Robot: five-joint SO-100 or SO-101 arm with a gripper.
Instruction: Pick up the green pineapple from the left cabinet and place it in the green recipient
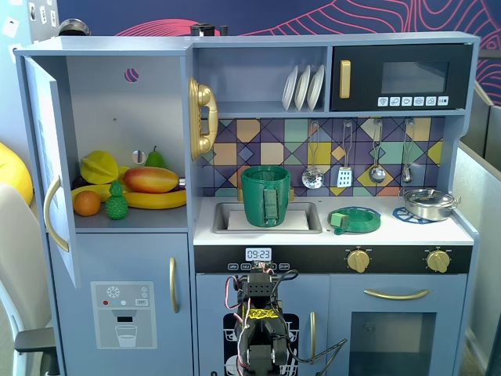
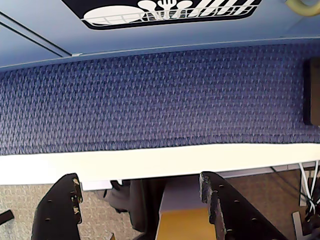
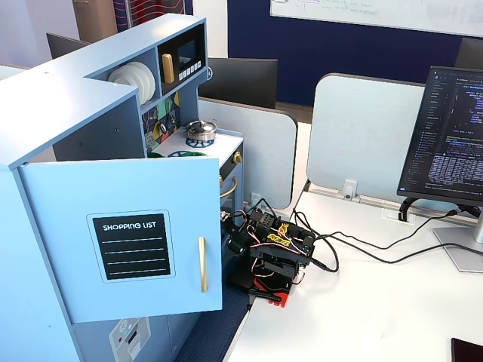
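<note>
The green pineapple (image 1: 117,201) stands upright on the shelf of the left cabinet (image 1: 109,110), in front of the other fruit. The cabinet door (image 1: 52,157) hangs wide open, and it also shows side-on (image 3: 128,241). The green recipient (image 1: 266,196) is upright in the sink, its strap handle facing front. My arm (image 1: 258,329) is folded low in front of the kitchen's base, far below both, and sits on the white desk (image 3: 268,253). In the wrist view my gripper (image 2: 140,184) is open with nothing between its fingers (image 2: 67,200), looking down at blue carpet and the desk's white edge.
An orange (image 1: 87,203), banana (image 1: 153,200), mango (image 1: 150,179), star fruit (image 1: 99,167) and pear (image 1: 155,159) crowd the pineapple. A flat green dish (image 1: 354,219) and a pot (image 1: 429,204) sit on the counter. Cables (image 3: 362,253) and a monitor (image 3: 449,128) are on the desk.
</note>
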